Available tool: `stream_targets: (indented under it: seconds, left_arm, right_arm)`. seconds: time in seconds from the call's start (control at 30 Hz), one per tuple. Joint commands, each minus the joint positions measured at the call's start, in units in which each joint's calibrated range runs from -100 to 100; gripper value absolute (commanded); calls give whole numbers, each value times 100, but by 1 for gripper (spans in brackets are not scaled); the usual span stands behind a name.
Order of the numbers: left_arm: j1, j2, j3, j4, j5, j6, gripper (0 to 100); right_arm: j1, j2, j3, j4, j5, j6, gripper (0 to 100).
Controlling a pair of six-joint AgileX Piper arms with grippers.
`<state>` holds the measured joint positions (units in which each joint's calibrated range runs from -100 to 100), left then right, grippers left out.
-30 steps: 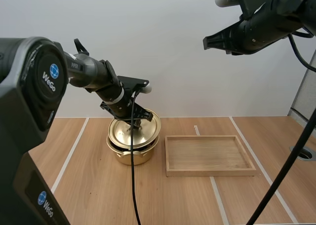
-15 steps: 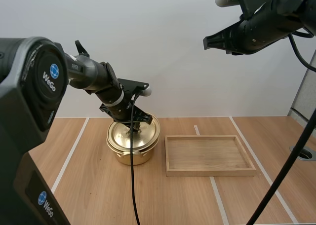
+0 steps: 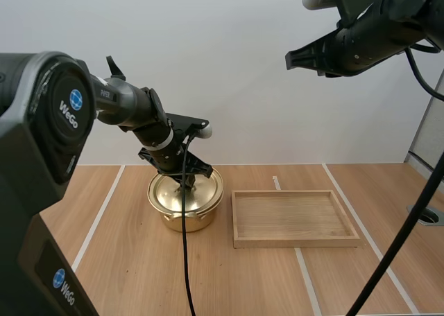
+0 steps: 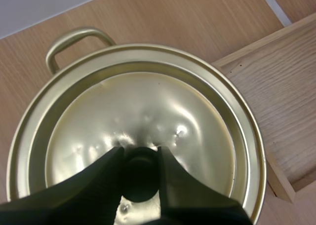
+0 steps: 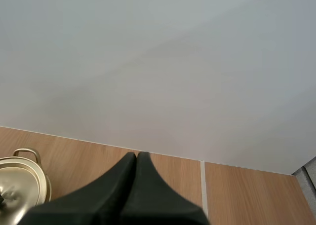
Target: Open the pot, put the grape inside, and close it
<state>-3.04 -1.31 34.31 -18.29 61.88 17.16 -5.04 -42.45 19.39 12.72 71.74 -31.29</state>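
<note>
From up high, the gold pot (image 3: 182, 217) sits on the table (image 3: 125, 260) with its lid (image 3: 170, 191) on. The left tool (image 3: 187, 183) is down on the middle of the lid. A wooden tray (image 3: 295, 242) lies at 3 o'clock from the pot. The right tool (image 3: 291, 58) hangs high at 1 o'clock. From the left wrist, the left tool pinches the lid's black knob (image 4: 140, 185). From the right wrist, the right tool's fingers (image 5: 123, 180) are pressed together, holding nothing.
</note>
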Motion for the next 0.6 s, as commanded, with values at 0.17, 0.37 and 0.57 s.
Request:
stream_targets:
  seconds: [0.17,0.37,0.57]
  left_arm:
    - [6,1,30,51,-230,-25,0]
    - [6,300,30,28,-215,-25,0]
    - [6,465,17,15,-231,-25,8]
  right_arm:
    - [-23,-69,-1,-15,18,3,0]
    - [-23,-69,-1,-5,18,3,0]
    - [-23,-69,-1,-4,36,3,0]
